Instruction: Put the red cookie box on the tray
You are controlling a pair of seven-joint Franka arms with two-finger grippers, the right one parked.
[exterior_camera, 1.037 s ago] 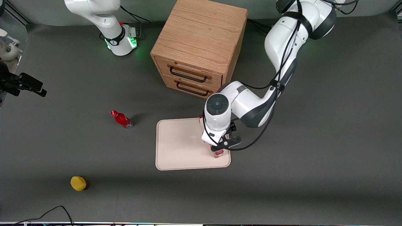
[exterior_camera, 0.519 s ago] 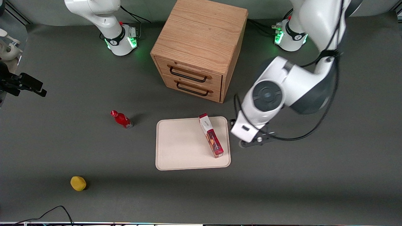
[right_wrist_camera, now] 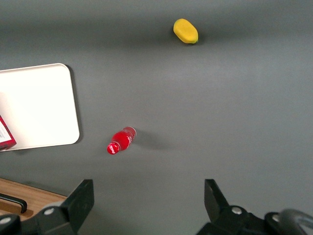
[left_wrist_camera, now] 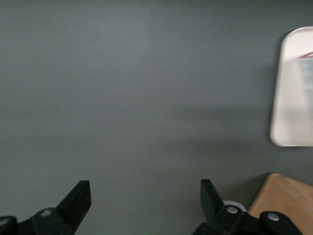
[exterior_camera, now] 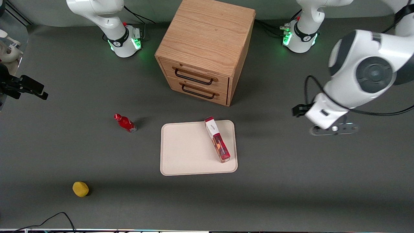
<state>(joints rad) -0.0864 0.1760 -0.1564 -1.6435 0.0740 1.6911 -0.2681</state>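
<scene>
You had the red cookie box [exterior_camera: 217, 139] lying flat on the tray [exterior_camera: 187, 152], along the edge toward the working arm. Your gripper [left_wrist_camera: 145, 200] hung over bare bench [exterior_camera: 291, 181], well apart from the tray, its fingers [left_wrist_camera: 78, 198] spread wide and empty.

The dark grey table [exterior_camera: 291, 181] carries a wooden drawer cabinet [exterior_camera: 207, 48], the tray [exterior_camera: 187, 149] nearer the front camera, a small red bottle [exterior_camera: 125, 123] beside it, and a yellow object [exterior_camera: 80, 189] nearest. The gripper [left_wrist_camera: 145, 196] hovers wide open above bare tabletop, toward the working arm's end.
</scene>
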